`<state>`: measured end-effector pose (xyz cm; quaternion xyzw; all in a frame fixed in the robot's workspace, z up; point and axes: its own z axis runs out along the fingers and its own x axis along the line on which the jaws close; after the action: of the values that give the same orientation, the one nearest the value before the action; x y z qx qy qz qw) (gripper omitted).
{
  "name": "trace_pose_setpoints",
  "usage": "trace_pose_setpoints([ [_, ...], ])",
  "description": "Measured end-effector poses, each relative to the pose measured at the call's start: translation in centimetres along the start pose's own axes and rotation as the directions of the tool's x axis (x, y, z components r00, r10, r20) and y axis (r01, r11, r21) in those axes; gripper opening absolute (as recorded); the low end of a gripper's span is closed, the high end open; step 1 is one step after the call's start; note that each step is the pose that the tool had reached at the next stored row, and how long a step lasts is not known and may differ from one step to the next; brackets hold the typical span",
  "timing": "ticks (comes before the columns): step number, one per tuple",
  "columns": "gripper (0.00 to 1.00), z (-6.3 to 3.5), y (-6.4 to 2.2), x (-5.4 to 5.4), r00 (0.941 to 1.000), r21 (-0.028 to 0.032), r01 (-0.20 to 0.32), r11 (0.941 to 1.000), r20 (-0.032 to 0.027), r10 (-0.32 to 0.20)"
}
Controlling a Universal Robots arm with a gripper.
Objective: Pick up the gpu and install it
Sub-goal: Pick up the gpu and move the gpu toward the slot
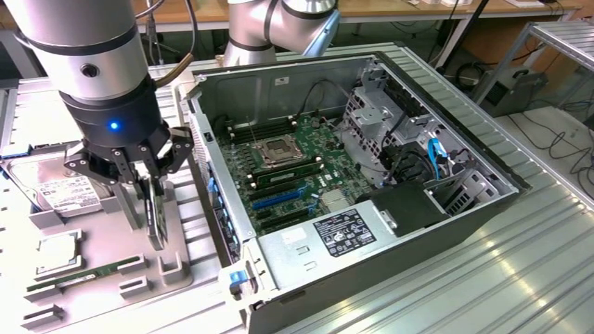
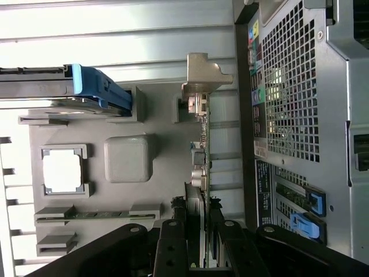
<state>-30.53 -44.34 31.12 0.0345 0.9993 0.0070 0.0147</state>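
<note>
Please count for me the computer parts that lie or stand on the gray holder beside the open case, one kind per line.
On the gray holder:
hard drive: 1
CPU: 1
RAM stick: 1
Total: 3

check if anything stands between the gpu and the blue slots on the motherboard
The case wall rises between the gpu, held over the gray tray in the pincer, and the blue slots. Above the wall the way is open, and nothing visible covers the slots.
</note>
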Motion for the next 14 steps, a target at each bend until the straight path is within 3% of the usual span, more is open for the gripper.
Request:
trace_pose_setpoints([
  [14, 0.26, -0.32, 0.0, -0.01, 1.0, -0.0001, 0.0, 1.0, 0.0001, 0.0],
])
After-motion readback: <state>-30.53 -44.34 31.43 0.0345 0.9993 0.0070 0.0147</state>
